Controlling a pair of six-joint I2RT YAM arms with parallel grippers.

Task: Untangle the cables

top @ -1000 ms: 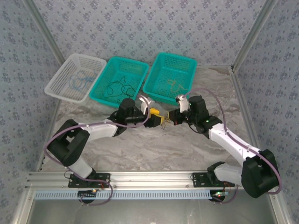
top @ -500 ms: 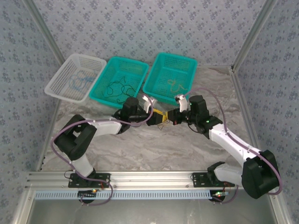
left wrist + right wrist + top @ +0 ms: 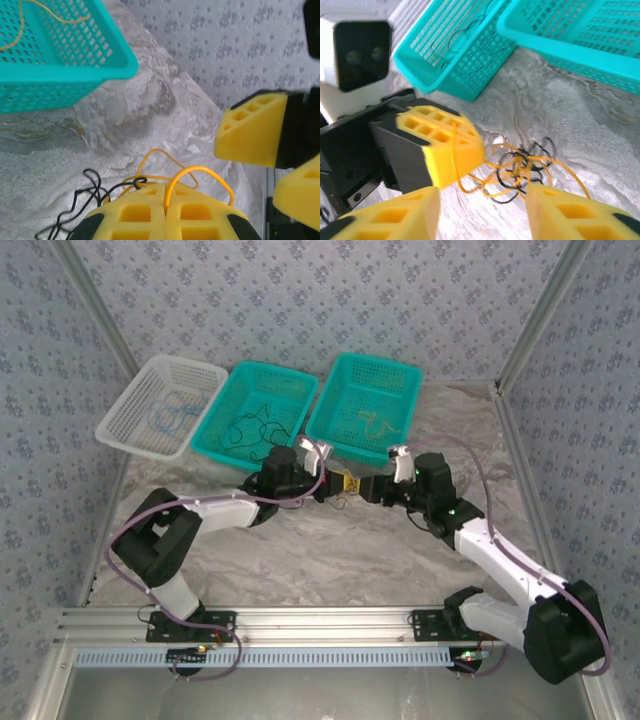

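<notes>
A small tangle of yellow and black cables (image 3: 520, 167) hangs above the marbled table from my left gripper, also visible from above as the tangle (image 3: 350, 499). My left gripper (image 3: 165, 192) is shut on a yellow cable (image 3: 200, 172), which loops out from between its yellow pads. A black cable (image 3: 85, 192) trails beside it to the left. My right gripper (image 3: 482, 200) is open, its fingers straddling the tangle without touching it. From above, the left gripper (image 3: 338, 483) and the right gripper (image 3: 372, 490) face each other closely.
Three baskets stand at the back. A white basket (image 3: 125, 398) holds a blue cable (image 3: 170, 412). The middle teal basket (image 3: 275, 368) holds black cables (image 3: 250, 425), and the right teal basket (image 3: 385, 362) holds a tan cable (image 3: 372, 422). Patterned walls enclose the table.
The left gripper has closed on the yellow cable. The right gripper has opened.
</notes>
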